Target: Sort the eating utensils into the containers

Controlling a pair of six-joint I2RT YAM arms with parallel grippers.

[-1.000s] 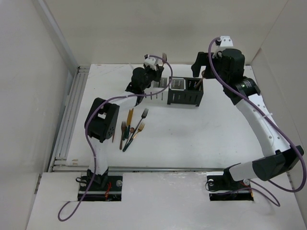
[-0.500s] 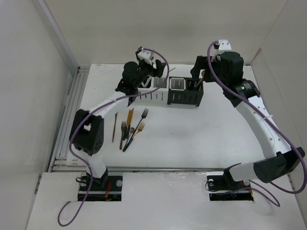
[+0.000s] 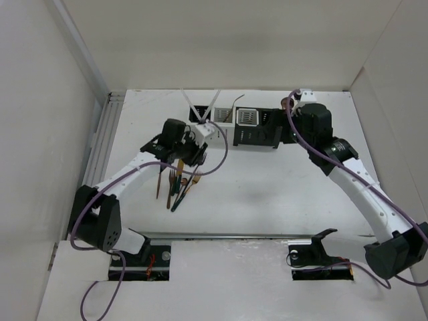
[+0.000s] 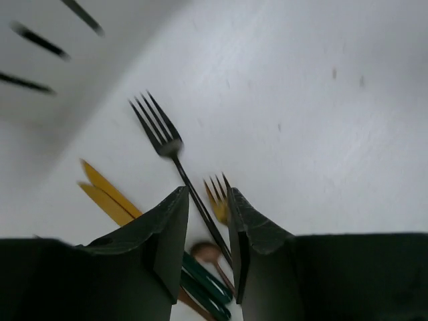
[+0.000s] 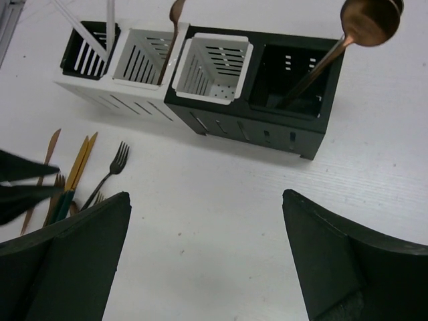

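Observation:
Loose eating utensils (image 3: 178, 186) lie in a pile left of centre: a dark fork (image 4: 160, 134), a gold fork (image 4: 217, 200), a copper spoon (image 4: 204, 252), green handles and yellow sticks (image 4: 107, 194). My left gripper (image 4: 206, 192) hangs just above the pile, jaws narrowly open and empty, astride the dark fork's handle; it also shows in the top view (image 3: 190, 160). The containers (image 5: 221, 120) stand in a row at the back, holding white sticks (image 5: 80, 27) and a copper spoon (image 5: 368, 20). My right gripper (image 5: 206, 197) is wide open and empty in front of them.
White walls close the table in on the left, back and right. A metal rail (image 3: 93, 174) runs along the left edge. The purple cable (image 3: 217, 150) of the left arm loops over the table between the caddies and the pile.
My left gripper has swung from above the caddies back down to the utensil pile. My right arm has drawn lower and nearer, away from the black caddy.

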